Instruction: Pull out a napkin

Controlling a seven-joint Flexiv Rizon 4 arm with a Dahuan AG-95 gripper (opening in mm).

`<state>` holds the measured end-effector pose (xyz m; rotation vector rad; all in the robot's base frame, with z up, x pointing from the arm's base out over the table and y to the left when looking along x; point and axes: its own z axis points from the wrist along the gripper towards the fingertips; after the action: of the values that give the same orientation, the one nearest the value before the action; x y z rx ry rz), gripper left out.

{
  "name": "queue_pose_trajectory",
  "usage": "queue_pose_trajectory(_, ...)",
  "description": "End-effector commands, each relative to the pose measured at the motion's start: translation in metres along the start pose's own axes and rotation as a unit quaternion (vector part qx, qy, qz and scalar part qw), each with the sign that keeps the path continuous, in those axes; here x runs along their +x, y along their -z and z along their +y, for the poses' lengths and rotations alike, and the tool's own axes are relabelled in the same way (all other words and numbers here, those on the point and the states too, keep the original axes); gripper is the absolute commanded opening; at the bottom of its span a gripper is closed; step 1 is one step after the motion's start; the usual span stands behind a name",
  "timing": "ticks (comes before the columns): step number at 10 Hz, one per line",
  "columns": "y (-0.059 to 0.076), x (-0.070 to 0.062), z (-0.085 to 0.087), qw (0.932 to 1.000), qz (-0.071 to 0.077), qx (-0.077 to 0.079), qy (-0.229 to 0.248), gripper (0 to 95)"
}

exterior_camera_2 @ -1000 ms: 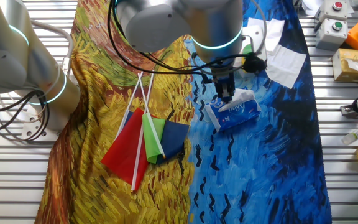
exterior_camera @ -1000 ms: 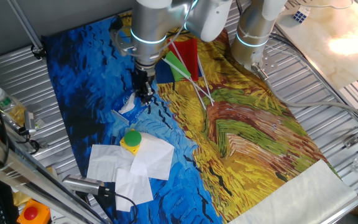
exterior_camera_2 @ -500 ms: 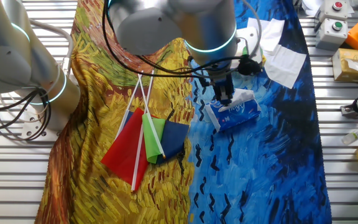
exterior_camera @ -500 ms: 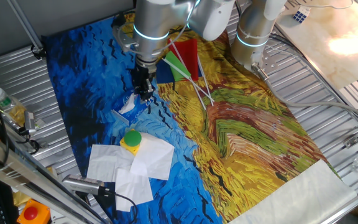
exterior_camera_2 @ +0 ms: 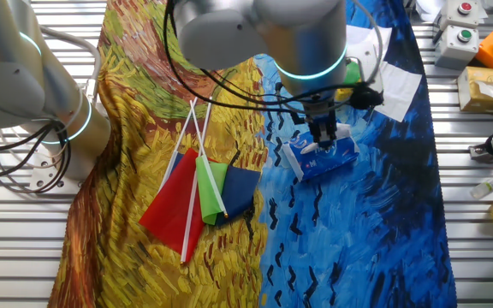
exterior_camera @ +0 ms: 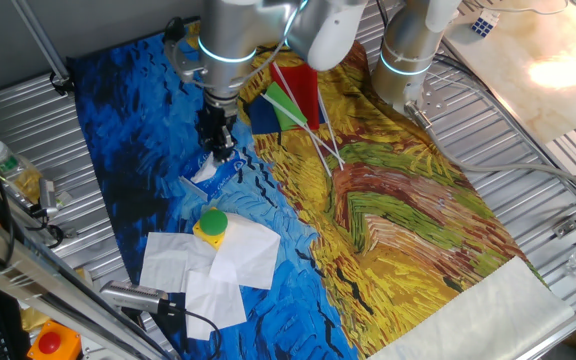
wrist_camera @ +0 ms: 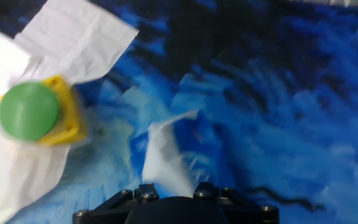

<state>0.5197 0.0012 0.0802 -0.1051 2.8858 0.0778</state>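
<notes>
The hand view alone shows the napkin (wrist_camera: pixel 166 163) running up into the gripper (wrist_camera: pixel 174 194), at 4 o'clock from a green-capped yellow button (wrist_camera: pixel 37 112) (blurred). The other fixed view shows its jaws clenched on that napkin over the blue packet (exterior_camera_2: pixel 323 157); the packet's white print is unreadable.

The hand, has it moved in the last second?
Yes. The hand has shifted left, away from the flags, over the packet's far end.
</notes>
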Motion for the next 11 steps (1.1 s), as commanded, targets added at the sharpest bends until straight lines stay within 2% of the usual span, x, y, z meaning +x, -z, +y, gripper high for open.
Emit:
queue_pose_trajectory(1,0.0020,0.0013,0.0007,1.0000,0.002,0.002,0.003,38.0)
queue_pose_trajectory(4,0.0018,0.0014,0.0008,1.0000,0.002,0.001,0.002,38.0)
queue_pose_trajectory(5,0.0016,0.0015,0.0008,1.0000,0.002,0.002,0.001,19.0)
queue_pose_trajectory(9,-0.0004,0.0024,0.0015,1.0000,0.002,0.003,0.001,19.0)
queue_pose_trajectory(10,-0.0010,0.0026,0.0017,1.0000,0.002,0.004,0.000,0.0)
queue_pose_trajectory(11,-0.0010,0.0026,0.0017,1.0000,0.002,0.005,-0.002,0.0)
